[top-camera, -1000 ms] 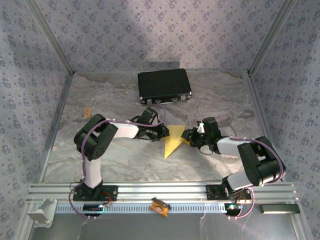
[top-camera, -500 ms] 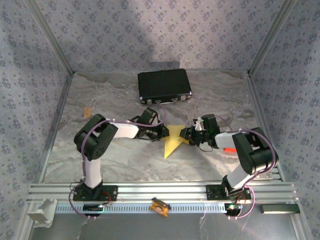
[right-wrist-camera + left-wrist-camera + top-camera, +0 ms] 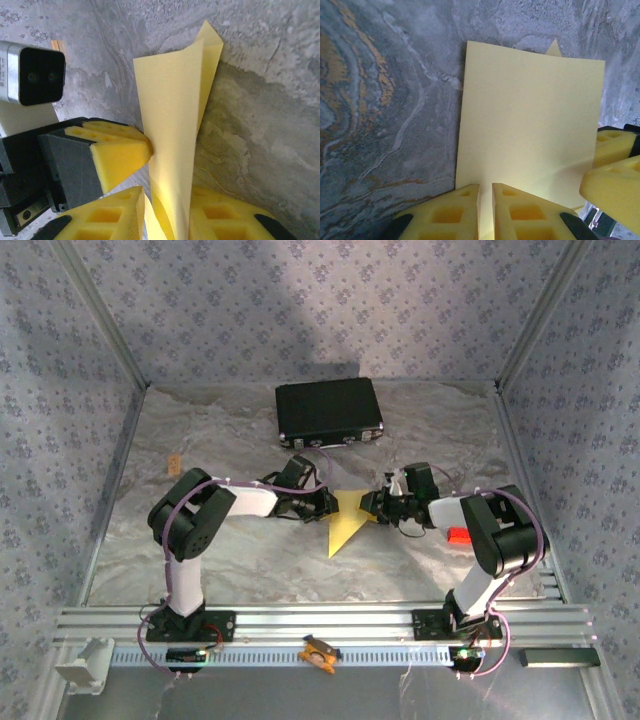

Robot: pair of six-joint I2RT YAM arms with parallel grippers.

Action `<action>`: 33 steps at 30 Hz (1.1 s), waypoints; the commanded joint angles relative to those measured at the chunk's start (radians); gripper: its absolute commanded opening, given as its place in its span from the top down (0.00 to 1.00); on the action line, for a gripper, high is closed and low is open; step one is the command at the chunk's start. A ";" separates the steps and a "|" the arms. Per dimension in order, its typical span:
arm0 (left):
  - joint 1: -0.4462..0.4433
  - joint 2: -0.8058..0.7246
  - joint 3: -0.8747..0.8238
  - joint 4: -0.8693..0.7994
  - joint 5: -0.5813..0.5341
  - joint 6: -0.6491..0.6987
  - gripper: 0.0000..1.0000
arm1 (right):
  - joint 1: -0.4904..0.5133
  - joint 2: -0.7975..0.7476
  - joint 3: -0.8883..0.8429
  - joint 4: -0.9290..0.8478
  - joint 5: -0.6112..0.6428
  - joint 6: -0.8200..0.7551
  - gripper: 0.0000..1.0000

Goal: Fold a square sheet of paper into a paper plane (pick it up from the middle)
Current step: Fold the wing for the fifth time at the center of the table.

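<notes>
On the worktop, with the black case at 12 o'clock, the square sheet of paper sits partly folded at centre. It looks light, floppy and easily creased, best pinched near its edges. The left gripper clamps it from 9 o'clock and the right gripper is still open around it at 3 o'clock. The gripper pads hide the creases.
</notes>
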 commanded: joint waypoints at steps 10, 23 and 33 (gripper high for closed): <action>-0.006 -0.036 0.006 -0.015 0.004 0.028 0.77 | -0.006 0.010 0.016 -0.026 -0.016 -0.019 0.93; -0.121 -0.266 -0.041 -0.165 -0.279 0.249 0.58 | 0.025 -0.132 -0.071 -0.012 0.199 0.284 0.99; -0.320 -0.290 -0.030 -0.312 -0.538 0.441 0.52 | 0.042 -0.168 -0.079 -0.006 0.211 0.357 1.00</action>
